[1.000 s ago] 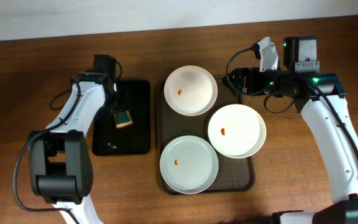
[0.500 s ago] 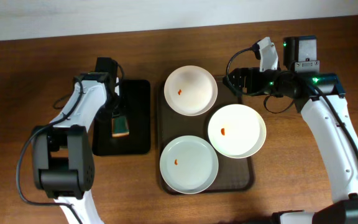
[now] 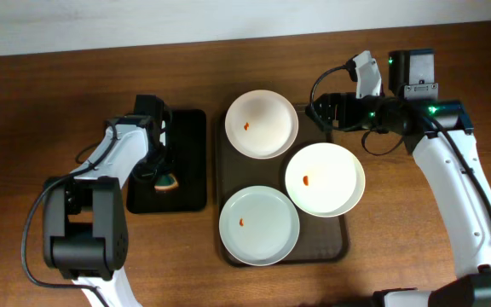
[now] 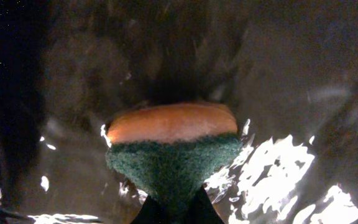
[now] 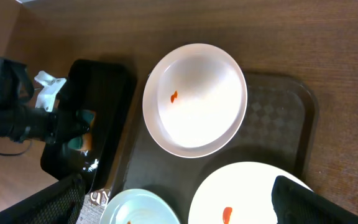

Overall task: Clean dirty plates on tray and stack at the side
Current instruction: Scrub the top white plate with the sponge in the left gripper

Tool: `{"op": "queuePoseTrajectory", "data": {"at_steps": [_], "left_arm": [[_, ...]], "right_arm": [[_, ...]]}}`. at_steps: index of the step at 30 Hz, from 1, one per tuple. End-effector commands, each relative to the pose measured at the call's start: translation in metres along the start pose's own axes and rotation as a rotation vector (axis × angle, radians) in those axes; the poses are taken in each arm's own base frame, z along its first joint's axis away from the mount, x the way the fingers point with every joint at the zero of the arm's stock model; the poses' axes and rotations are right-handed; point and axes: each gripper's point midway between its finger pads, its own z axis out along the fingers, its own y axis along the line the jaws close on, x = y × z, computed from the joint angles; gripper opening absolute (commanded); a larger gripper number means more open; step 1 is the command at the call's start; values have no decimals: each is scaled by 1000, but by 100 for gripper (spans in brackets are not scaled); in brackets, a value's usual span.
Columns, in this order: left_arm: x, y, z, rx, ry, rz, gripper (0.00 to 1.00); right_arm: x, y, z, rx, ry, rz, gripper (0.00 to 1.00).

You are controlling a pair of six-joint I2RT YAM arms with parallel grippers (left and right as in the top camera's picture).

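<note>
Three white plates lie on the dark brown tray (image 3: 337,240), each with a small orange-red smear: a far one (image 3: 262,124), a right one (image 3: 324,178) and a near one (image 3: 259,225). My left gripper (image 3: 161,169) is over the small black tray, shut on an orange sponge with a green scrub pad (image 3: 168,181). In the left wrist view its fingertips (image 4: 174,210) pinch the green pad of the sponge (image 4: 173,134). My right gripper (image 3: 320,112) hovers open over the tray's far right corner, holding nothing. Its wrist view shows the far plate (image 5: 194,99) and the right plate (image 5: 247,193) between wide-apart fingers (image 5: 319,199).
The narrow black tray (image 3: 187,136) lies left of the brown tray, its surface wet and shiny. Bare wooden table (image 3: 399,247) surrounds both trays. A pale wall runs along the table's far edge.
My left gripper moved toward the near side over the black tray and shut on the sponge, which shifted slightly with it. The right arm and the plates stayed still.
</note>
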Motion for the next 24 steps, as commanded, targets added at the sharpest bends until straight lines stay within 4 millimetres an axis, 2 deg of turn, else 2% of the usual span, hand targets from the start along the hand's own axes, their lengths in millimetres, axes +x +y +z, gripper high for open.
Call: {"op": "queuePoseTrajectory", "data": {"at_steps": [1,4,6,7,9,13,15,16,17,19,21,24], "left_arm": [[-25,-12,-35,33,-65,15,0],[-40,-24,-56,84,-104,18,0],[-50,-34,-66,136,-137,23,0],[-60,-39,-75,158,-168,27,0],[-70,-44,-87,169,-206,35,0],[-82,-67,-108,193,-264,77,0],[-79,-74,-108,196,-261,93,0],[-76,-80,-108,197,-257,116,0],[-74,-83,-108,199,-256,121,0],[-73,-87,-108,205,-255,129,0],[-72,-91,-108,221,-251,134,0],[-74,-98,-110,229,-268,148,0]], "right_arm": [[-6,-6,-2,40,-14,-8,93],[-3,-28,7,134,6,27,86],[-3,-45,27,166,23,50,77],[-3,-59,46,182,37,65,63],[-3,-72,72,198,78,74,63],[-10,-78,153,159,124,18,63],[-1,-79,185,145,138,-5,63],[9,-86,206,170,154,-17,59],[15,-92,213,199,166,-20,57],[27,-101,220,236,199,-15,41],[39,-107,216,269,247,0,27],[56,-108,210,283,316,37,18]]}}
